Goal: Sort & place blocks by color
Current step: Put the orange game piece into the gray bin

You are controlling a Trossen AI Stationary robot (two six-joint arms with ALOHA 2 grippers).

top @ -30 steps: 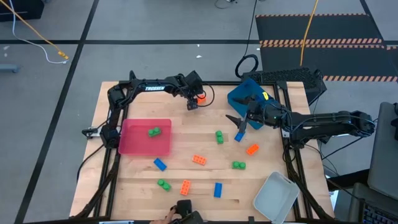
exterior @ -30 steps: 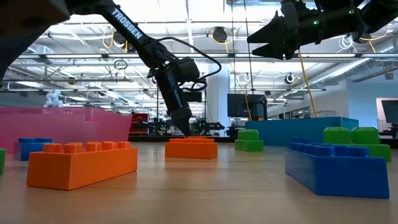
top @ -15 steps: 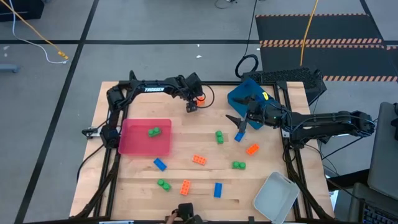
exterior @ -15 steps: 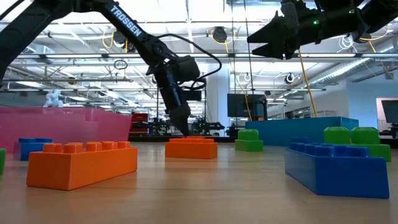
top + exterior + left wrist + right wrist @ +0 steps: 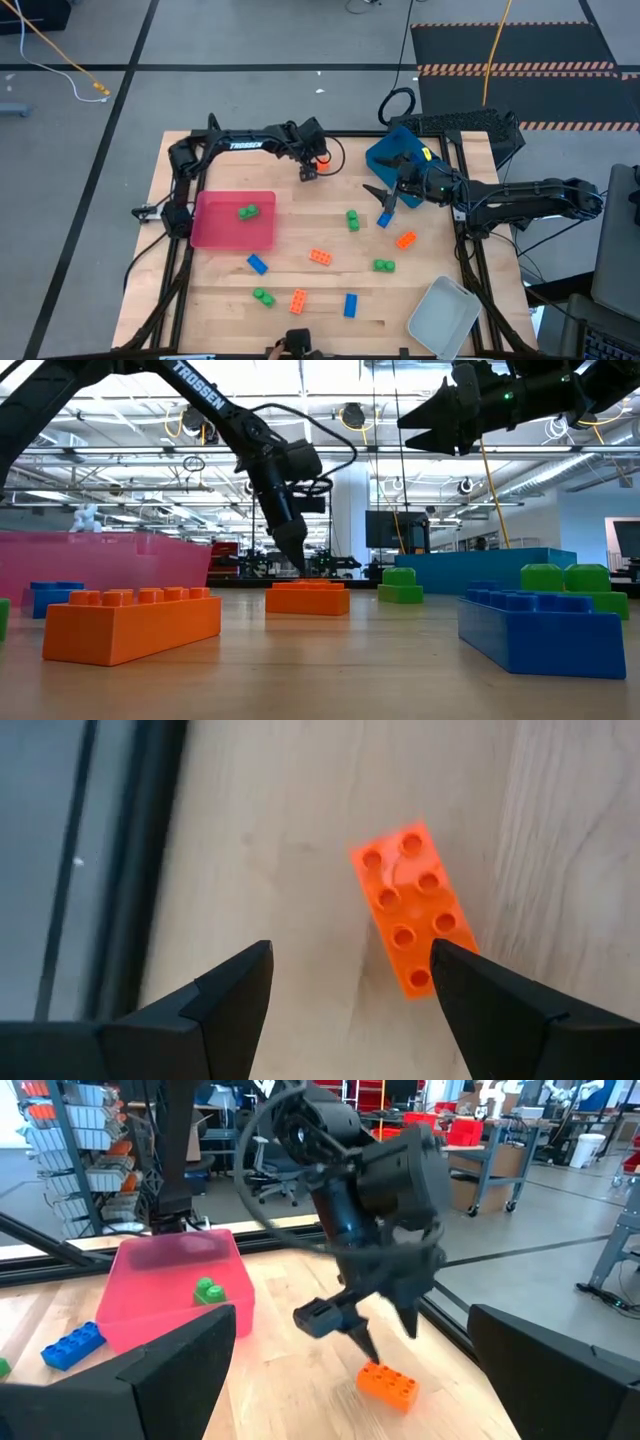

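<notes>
The left gripper (image 5: 345,985) is hanging open over the orange block (image 5: 413,907) near the table's (image 5: 300,320) far edge; the block's long axis is lying skewed across the jaw gap (nearer one finger); the right gripper (image 5: 378,192), open, is waiting mid-table.

Table (image 5: 320,290): pale wood planks, smooth matt, visible grain. Orange block (image 5: 415,920) between left gripper (image 5: 350,985) fingers: studded plastic, slight sheen. Fingers (image 5: 225,995): dark matt, probably plastic. Red tray (image 5: 150,1295) beyond: translucent glossy plastic
</notes>
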